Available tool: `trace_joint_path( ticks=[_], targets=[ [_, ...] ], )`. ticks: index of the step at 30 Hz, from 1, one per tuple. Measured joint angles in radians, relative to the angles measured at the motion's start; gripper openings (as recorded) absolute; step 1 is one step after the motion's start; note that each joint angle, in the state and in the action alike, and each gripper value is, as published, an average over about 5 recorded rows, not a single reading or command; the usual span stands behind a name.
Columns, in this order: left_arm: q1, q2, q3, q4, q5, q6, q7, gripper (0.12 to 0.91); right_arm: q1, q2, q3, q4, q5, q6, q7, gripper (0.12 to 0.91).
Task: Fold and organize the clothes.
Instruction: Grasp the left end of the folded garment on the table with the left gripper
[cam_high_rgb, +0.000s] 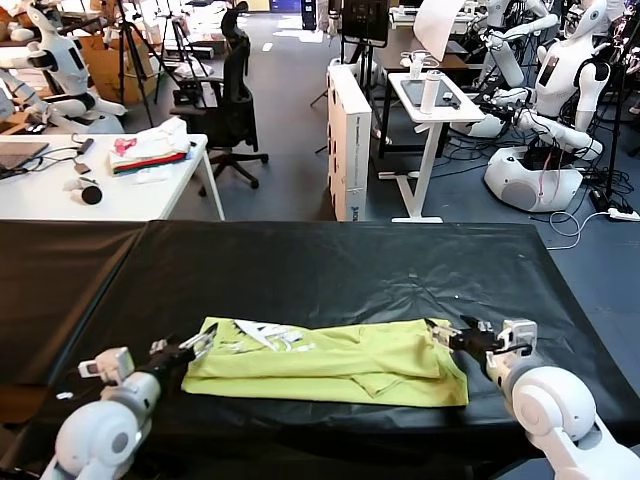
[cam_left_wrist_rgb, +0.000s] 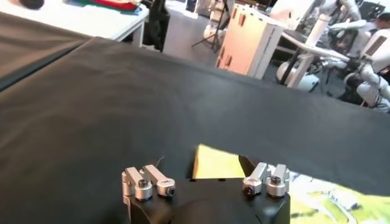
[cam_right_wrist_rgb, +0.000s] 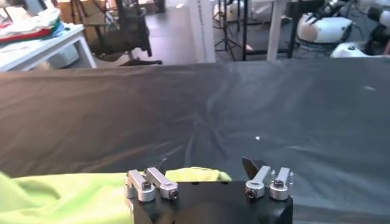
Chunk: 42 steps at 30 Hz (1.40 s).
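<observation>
Lime-yellow T-shirt lies folded lengthwise on the black surface. Left gripper and right gripper flank its ends, jaws apart, holding nothing.

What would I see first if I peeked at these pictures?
The bright lime-yellow T-shirt jumps out: it lies folded into a long strip near the front edge of the black table. The robot's left hand sits open at one end of the shirt and its right hand open at the other. Behind, on a white desk, a colourful stack of folded clothes rests.
</observation>
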Motion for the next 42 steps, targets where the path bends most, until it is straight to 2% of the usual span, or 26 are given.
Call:
trace_joint_path(
  ticks=[11,18,26,27,30,34,38,40,42],
  targets=[
    [-0.082,0.009,0.044,0.096,0.0,0.001,0.001,0.907,0.007,0.019,-0.021,-0.027,-0.019,-0.005,0.0,0.9],
    [-0.107,0.013,0.06,0.119,0.001,0.0,0.002,0.907,0.006,0.026,-0.023,-0.037,-0.025,-0.005,-0.003,0.72],
    [-0.111,0.015,0.065,0.137,0.003,-0.005,0.008,0.891,0.004,0.044,-0.026,-0.047,-0.038,-0.005,-0.005,0.621],
    [-0.111,0.015,0.065,0.138,0.004,-0.005,0.008,0.873,0.005,0.046,-0.027,-0.048,-0.039,-0.005,-0.006,0.6],
    [-0.106,0.015,0.064,0.136,0.003,-0.006,0.007,0.755,0.008,0.051,-0.028,-0.05,-0.041,-0.004,-0.007,0.536],
    [-0.092,0.013,0.066,0.121,0.002,-0.004,0.008,0.501,0.01,0.056,-0.03,-0.053,-0.043,-0.003,-0.008,0.439],
    [-0.08,0.01,0.071,0.108,0.003,0.0,0.011,0.256,0.008,0.057,-0.029,-0.053,-0.044,-0.002,-0.009,0.252],
    [-0.078,0.009,0.073,0.106,0.005,0.001,0.014,0.176,0.008,0.057,-0.027,-0.053,-0.044,0.002,-0.01,0.182],
    [-0.077,0.008,0.072,0.106,0.006,0.002,0.016,0.152,0.008,0.058,-0.023,-0.054,-0.044,0.009,-0.01,0.145]
  ],
)
